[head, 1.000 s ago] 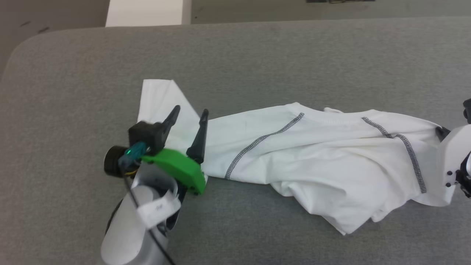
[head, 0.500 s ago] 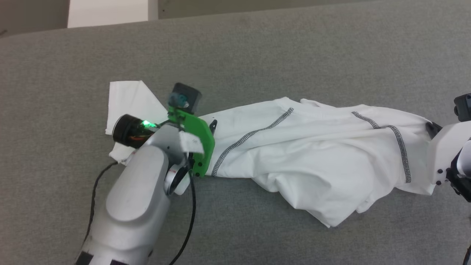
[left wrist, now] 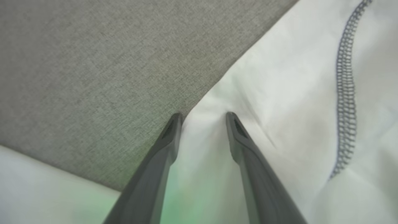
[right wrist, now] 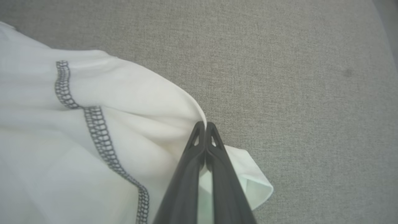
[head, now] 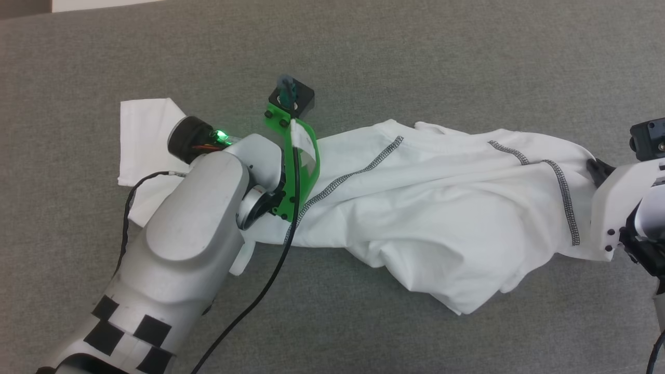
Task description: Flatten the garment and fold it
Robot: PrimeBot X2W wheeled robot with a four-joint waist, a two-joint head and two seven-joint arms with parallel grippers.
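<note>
Since one second ago: swung over and tipped down onto the sleeve, gap narrowed. Left fingers (left wrist: 168, 137) parted, straddling a pucker at the edge of the garment (head: 441, 208), one tip against the grey table (head: 415, 52). Right fingers (right wrist: 192, 161) clamped shut on the opposite hem corner. Garment stretched between both, bunched at mid-body, lying on table.

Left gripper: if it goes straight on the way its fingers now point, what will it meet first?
Most likely the white shirt: its edge lies between the open tips of the left gripper, with the grey fabric surface just beneath. Depth is unclear.
</note>
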